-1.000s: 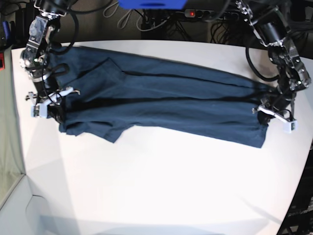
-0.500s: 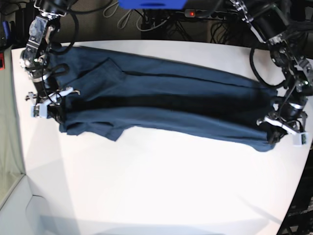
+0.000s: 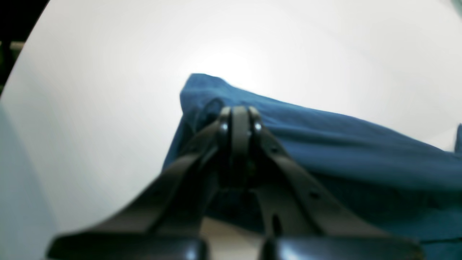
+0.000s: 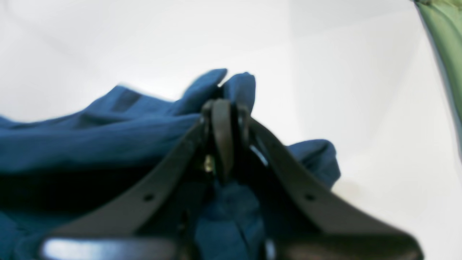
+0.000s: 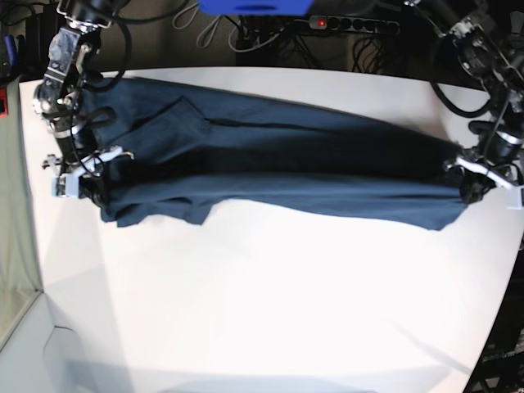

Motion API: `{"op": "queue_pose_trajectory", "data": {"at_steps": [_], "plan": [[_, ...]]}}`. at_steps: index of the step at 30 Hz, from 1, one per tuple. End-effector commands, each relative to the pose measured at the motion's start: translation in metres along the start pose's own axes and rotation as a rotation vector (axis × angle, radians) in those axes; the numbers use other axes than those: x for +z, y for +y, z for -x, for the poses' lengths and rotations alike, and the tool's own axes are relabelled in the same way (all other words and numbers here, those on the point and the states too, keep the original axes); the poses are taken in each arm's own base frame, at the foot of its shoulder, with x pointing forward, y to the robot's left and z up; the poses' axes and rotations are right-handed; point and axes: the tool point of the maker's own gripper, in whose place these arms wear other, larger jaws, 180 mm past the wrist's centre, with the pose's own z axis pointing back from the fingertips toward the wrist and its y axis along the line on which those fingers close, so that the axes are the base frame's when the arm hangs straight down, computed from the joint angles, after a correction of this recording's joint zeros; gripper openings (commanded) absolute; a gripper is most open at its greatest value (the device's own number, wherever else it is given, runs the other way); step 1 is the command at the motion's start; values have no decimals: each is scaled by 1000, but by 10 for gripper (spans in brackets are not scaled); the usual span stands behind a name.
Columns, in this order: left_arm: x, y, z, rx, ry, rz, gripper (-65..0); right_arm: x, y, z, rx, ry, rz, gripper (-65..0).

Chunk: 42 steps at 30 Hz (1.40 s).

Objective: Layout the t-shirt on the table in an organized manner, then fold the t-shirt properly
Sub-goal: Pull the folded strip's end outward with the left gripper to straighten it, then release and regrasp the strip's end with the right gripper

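The dark navy-blue, soft cloth short-sleeved t-shirt [image 5: 278, 164] lies stretched lengthwise across the large, smooth white matte table [image 5: 270, 303], running from the far-left corner of the base view to the right edge. It is drawn into a long band with lengthwise ridges and a deep shadowed crease down its middle, so it is not yet flat.

The left gripper [image 5: 483, 176], black with thin curved fingers, sits at the shirt's end on the base view's right. In its wrist view the fingers [image 3: 249, 119] are pressed fully together, with a raised peak of blue cloth [image 3: 325, 144] bunched right at and around the tips, so the jaws appear to pinch the fabric edge, though blur makes the exact contact hard to confirm.

The right gripper [image 5: 78, 176] is at the opposite end, on the base view's left. Its jaws are likewise closed tight, with two flaps of navy cloth [image 4: 231, 86] poking out just past the tips, which reads as a firm pinch on a gathered fold.

Holding the two ends well apart seems meant to put tension along the garment and pull out slack, as part of the laying-out step. A sleeve flap [image 5: 176, 123] is doubled over the body near the right gripper, and the near edge curls under. Folding looks premature; spreading the width probably comes next.
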Motion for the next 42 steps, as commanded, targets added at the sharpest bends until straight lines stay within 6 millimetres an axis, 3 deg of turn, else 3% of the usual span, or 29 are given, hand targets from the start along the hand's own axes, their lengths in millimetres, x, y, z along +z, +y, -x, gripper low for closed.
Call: {"op": "queue_pose_trajectory", "data": {"at_steps": [1, 8, 16, 24, 32, 42], "plan": [[5, 1, -17, -17, -52, 3, -647, -1, -2, -19, 8, -65, -7, -650], [4, 13, 14, 33, 19, -7, -647, -3, 3, -19, 10, -62, -22, -650], [8, 14, 29, 40, 54, -10, -647, -3, 5, -18, 14, -58, -27, -650], [-2, 18, 53, 102, 111, -1, -647, -1, 6, -20, 14, -68, -27, -650], [-11, 20, 67, 152, 140, 7, -647, 18, 16, -48, 87, -129, -39, -650], [-19, 17, 88, 184, 200, 28, -647, 51, 44, -42, 136, -115, -124, -650]]}}
